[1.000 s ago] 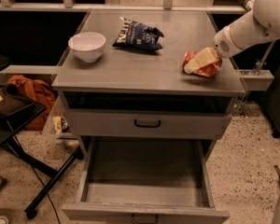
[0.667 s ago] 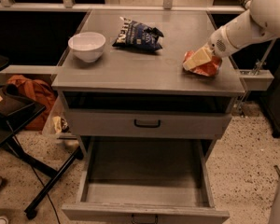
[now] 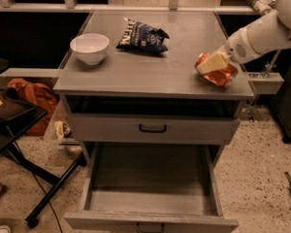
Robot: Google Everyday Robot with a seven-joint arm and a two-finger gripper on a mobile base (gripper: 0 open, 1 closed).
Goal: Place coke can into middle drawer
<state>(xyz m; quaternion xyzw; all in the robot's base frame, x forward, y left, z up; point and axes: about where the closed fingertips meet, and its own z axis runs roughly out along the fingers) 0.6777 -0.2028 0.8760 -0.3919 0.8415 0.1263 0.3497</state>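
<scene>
The coke can point(image 3: 219, 74), red-orange and dented, lies at the right front corner of the grey cabinet top point(image 3: 150, 69). My gripper point(image 3: 211, 62) comes in from the right on a white arm and sits right on the can, covering its upper left part. The can looks to be resting on the top. The middle drawer point(image 3: 150, 198) is pulled wide open at the bottom of the cabinet, and its plain grey inside holds nothing.
A white bowl point(image 3: 89, 47) stands at the left of the top and a dark blue chip bag point(image 3: 143, 35) lies at the back middle. The upper drawer with a black handle point(image 3: 153, 128) is closed. A black stand and an orange bag point(image 3: 31, 98) are on the floor to the left.
My gripper shifted slightly over the can and back. The can has moved a little to the right and front on the top.
</scene>
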